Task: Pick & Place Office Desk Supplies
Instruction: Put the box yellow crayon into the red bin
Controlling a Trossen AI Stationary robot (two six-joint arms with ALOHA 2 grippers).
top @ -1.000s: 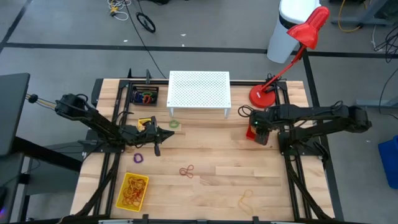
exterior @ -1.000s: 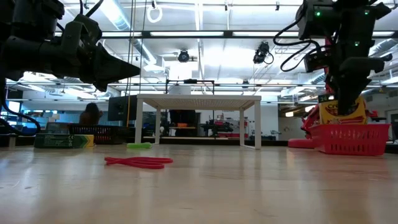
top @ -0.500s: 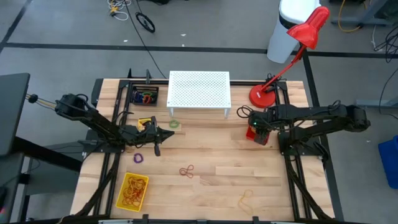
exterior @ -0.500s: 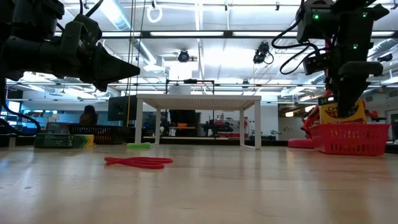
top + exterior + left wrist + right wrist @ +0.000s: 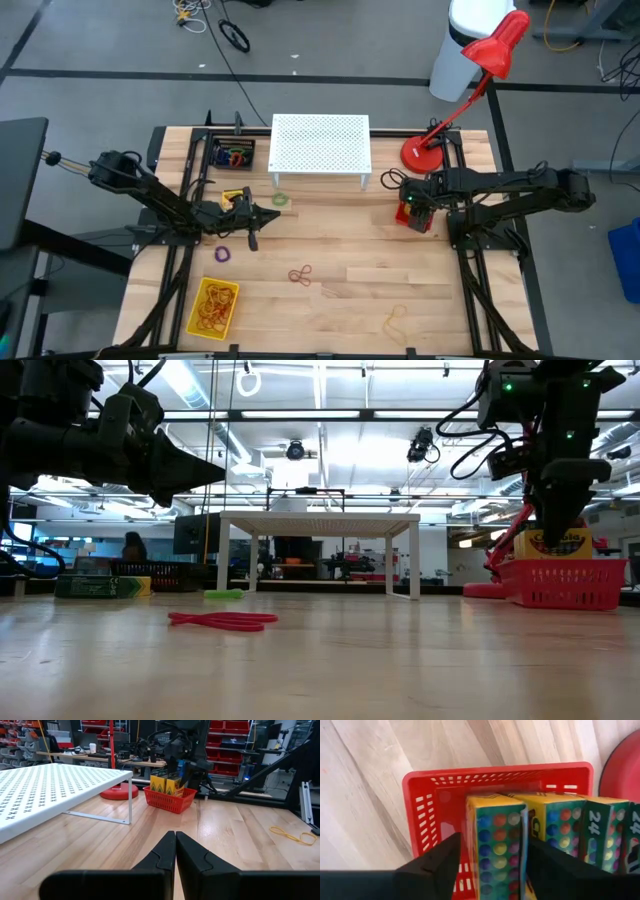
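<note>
**Fixtures on and around the table**

A white perforated stand [image 5: 321, 146] sits at the far middle of the wooden table [image 5: 350, 260], on thin legs. Just beside it, toward the right, the round base of a red desk lamp [image 5: 424, 154] rests on the table, its shade [image 5: 497, 42] leaning out past the edge. A white cylinder [image 5: 455, 50] stands on the floor behind.

A robotics lab or workshop. The wooden worktable [image 5: 330, 250] sits on a grey floor crossed by loose cables [image 5: 235, 35]. Behind it the low view shows exposed ceiling beams with bright strip lights [image 5: 190, 385] and mounted cameras [image 5: 420, 445], while the left wrist view shows shelving with red storage bins [image 5: 222, 726] and cluttered benches [image 5: 100, 756].
</note>
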